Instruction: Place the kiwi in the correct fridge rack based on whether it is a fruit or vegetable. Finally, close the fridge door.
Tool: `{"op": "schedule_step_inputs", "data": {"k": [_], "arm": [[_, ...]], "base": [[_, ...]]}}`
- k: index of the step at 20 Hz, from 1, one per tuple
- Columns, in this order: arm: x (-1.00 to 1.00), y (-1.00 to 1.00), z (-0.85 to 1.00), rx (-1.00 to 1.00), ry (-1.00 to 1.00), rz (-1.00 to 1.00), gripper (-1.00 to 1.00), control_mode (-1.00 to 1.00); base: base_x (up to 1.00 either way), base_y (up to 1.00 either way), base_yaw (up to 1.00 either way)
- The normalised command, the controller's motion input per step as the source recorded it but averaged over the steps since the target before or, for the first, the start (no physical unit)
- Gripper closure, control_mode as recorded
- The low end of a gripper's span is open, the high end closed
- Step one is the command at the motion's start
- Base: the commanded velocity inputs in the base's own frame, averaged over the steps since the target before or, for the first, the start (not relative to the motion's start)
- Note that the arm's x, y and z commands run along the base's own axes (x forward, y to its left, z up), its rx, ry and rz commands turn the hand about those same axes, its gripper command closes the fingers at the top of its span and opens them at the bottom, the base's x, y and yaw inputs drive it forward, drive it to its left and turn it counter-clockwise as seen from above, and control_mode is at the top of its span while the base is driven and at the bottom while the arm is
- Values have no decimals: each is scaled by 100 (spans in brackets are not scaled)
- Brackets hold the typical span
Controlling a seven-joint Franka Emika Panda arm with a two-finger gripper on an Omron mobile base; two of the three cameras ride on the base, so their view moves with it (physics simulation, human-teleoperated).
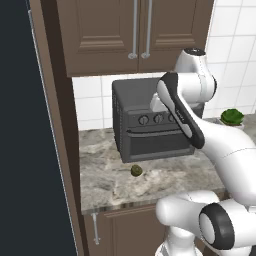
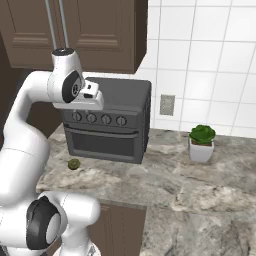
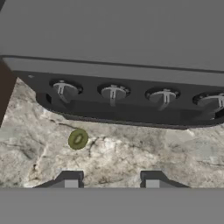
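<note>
Olive-brown and small, the kiwi [image 3: 78, 139] lying on the marble tabletop [image 3: 144, 153] before the toaster oven [image 3: 131, 65] is judged light, slightly soft and roll-prone, best pinched across its middle by the end effector [image 3: 111, 180], seen open and empty.

A dark grey toaster oven [image 1: 145, 120] with a row of knobs [image 3: 113, 92] sits at the back of a marbled stone counter [image 1: 115, 185], against white wall tiles [image 2: 200, 60]. Brown cabinets [image 1: 130, 30] with pale bar handles [image 1: 140, 30] hang above it. Further along the counter stands a small green plant [image 2: 202, 134] in a white pot, with what looks like a wall socket [image 2: 167, 105] nearby.
</note>
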Motion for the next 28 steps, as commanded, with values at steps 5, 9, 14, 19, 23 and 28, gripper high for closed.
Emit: {"op": "schedule_step_inputs", "data": {"k": [5, 9, 14, 19, 23, 28], "arm": [[-36, 1, -14, 0, -1, 0, -100, -100], [-44, 40, -75, -2, 0, 0, -100, -100], [-12, 50, -83, 0, 0, 0, -100, -100], [-2, 19, -57, 11, 1, 0, -100, -100], [0, 12, -47, 14, 1, 0, -100, -100], [0, 6, -44, 9, 0, -2, -100, -100]], "base": [[0, 0, 0], [0, 0, 0], [0, 0, 0], [0, 0, 0], [0, 0, 0], [0, 0, 0]]}}
